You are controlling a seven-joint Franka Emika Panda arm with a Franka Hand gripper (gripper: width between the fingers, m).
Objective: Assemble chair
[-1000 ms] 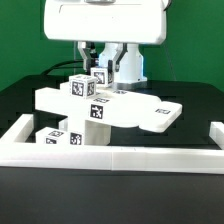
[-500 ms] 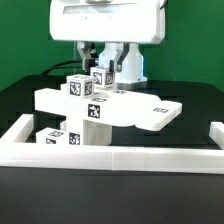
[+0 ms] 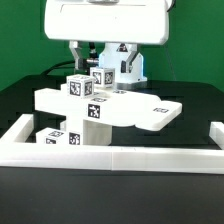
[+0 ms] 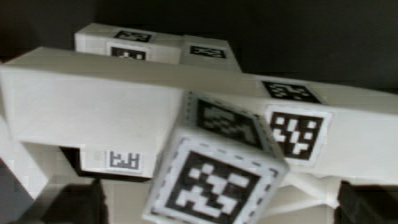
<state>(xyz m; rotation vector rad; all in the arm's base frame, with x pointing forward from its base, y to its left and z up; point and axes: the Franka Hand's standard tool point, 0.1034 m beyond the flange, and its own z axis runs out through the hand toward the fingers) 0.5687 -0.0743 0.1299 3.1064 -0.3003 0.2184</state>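
Observation:
The chair's flat white seat plate (image 3: 140, 112) lies raised in the middle of the exterior view. Two square tagged legs stand upright on its left part: one in front (image 3: 80, 88), one behind (image 3: 100, 76). My gripper (image 3: 100, 58) hangs over the rear leg, open, a finger on either side and apart from it. In the wrist view that leg's tagged end (image 4: 222, 178) fills the space between my gripper's (image 4: 214, 205) dark fingers (image 4: 32, 195), with gaps on both sides. The seat plate (image 4: 98, 100) lies beneath.
More tagged white chair parts (image 3: 60, 136) lie under the plate at the exterior view's left. The long low white border wall (image 3: 120, 156) runs across the front and up both sides. Two tagged blocks (image 4: 160, 45) show beyond the plate in the wrist view.
My fingers have spread apart and let go of the rear leg, which stays upright on the seat plate. The arm has barely moved.

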